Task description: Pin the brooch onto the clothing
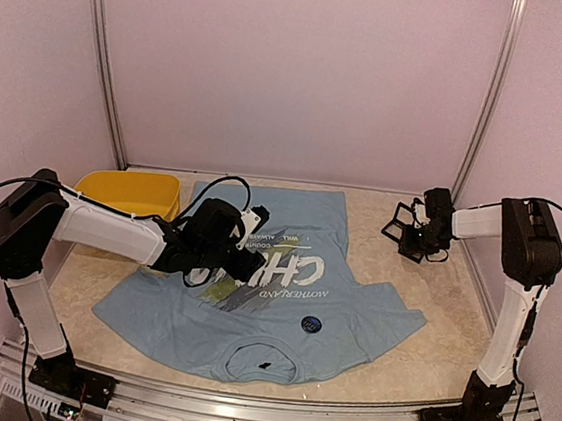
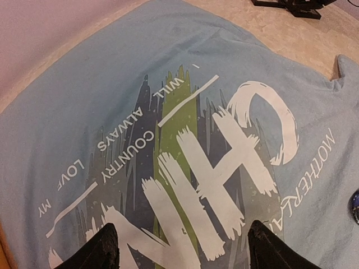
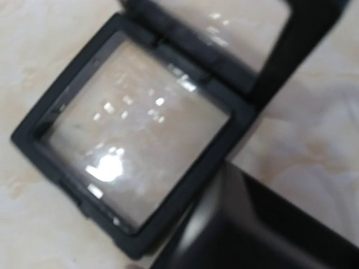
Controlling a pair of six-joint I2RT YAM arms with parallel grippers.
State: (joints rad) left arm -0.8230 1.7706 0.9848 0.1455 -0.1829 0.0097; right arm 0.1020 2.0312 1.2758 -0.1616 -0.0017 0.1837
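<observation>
The left end effector hangs released over the chest print of the T-shirt, its fingers spread wide with only cloth beneath them. The right end effector sits at the upper right of the overhead view, against a black-framed clear case. I cannot tell whether it is released or clenched, since its wrist view is blurred and shows a single finger.

The brooch, a small dark round disc, lies on the shirt just below the lettering, right of centre. The shirt is spread flat on the tabletop.

The brooch looks placed, but whether it is fastened cannot be made out. Next probably comes closing the right end effector on the black-framed case.

The case stands with its lid up and nothing visible inside. The yellow bin at the upper left shows no contents.
</observation>
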